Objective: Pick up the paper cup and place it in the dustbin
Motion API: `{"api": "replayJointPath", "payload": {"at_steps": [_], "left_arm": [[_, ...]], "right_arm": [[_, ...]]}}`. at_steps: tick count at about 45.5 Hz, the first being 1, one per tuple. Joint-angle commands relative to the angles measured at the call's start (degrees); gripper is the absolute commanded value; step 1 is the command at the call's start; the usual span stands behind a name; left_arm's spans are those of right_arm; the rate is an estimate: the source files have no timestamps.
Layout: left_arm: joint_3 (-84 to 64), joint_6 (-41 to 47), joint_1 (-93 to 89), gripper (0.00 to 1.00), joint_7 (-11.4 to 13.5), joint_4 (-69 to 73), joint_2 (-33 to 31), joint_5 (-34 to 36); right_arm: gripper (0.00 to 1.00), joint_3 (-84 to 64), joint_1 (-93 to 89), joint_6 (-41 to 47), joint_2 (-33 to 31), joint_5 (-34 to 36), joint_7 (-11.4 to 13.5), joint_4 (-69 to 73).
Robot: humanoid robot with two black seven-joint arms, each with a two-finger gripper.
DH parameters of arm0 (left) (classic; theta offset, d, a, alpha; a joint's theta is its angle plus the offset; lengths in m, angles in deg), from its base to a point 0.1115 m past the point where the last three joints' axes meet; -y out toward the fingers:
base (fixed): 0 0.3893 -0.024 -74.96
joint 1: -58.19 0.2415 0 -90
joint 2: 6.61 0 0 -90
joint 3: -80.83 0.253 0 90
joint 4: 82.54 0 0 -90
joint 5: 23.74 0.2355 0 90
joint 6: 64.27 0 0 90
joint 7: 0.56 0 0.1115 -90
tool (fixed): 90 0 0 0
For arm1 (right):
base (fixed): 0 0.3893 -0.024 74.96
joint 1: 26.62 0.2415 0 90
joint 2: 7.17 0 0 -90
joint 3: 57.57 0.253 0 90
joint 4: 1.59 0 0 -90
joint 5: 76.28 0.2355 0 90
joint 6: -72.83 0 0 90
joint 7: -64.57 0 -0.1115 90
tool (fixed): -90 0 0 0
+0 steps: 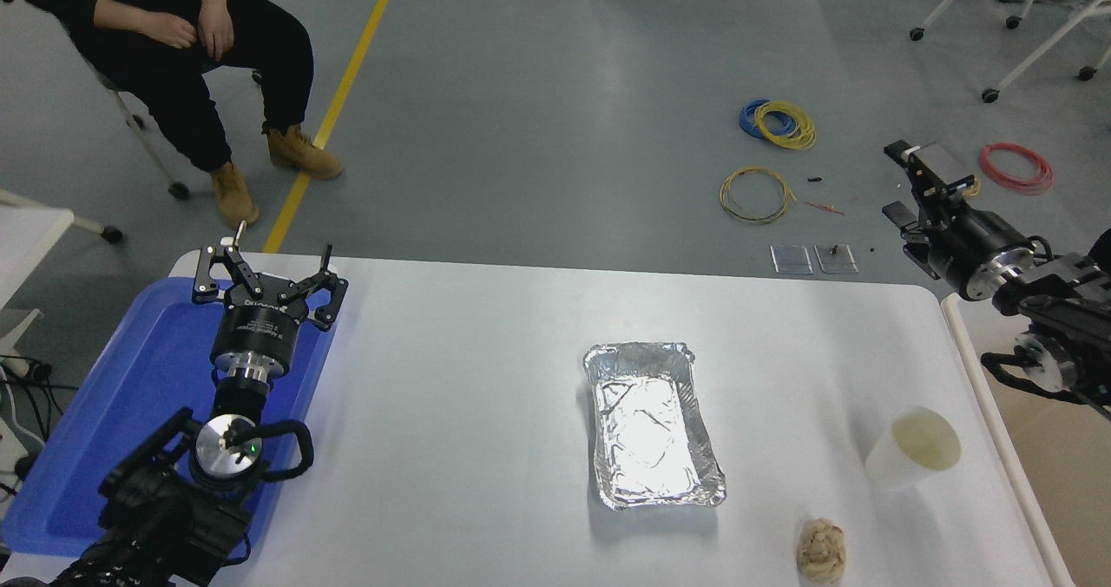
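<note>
One foil tray (653,426) left of paper cup (912,447)

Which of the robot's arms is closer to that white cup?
The right. Its end effector is up beyond the table's far right corner, past the cup. The left end effector sits over the blue tray, across the table.

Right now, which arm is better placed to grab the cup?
Right. The cup stands near the table's right edge, next to the dustbin, on the right gripper's side. The left gripper hangs over the blue tray, across the table.
</note>
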State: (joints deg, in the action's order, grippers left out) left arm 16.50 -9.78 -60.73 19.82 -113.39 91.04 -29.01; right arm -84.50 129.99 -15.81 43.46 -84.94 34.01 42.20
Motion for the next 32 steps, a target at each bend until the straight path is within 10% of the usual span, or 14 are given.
{"api": "replayJointPath", "payload": {"at_steps": [1,15,32], "left_arm": [[0.0,0.0,0.0,1.0,-0.1,0.0,0.0,0.1],[0.0,0.0,0.0,1.0,-0.1,0.0,0.0,0.0],[0.0,0.0,0.0,1.0,0.0,0.0,0.1,0.0]], "right_arm": [[1.0,-34.6,14.2,4.6,0.3,0.8,1.4,2.5],[1.0,-49.6,26.3,19.1,1.1,-2.2,2.2,3.9],[1.0,-53.8,34.7,33.1,-0.3,-12.3,17.1,3.9]]}}
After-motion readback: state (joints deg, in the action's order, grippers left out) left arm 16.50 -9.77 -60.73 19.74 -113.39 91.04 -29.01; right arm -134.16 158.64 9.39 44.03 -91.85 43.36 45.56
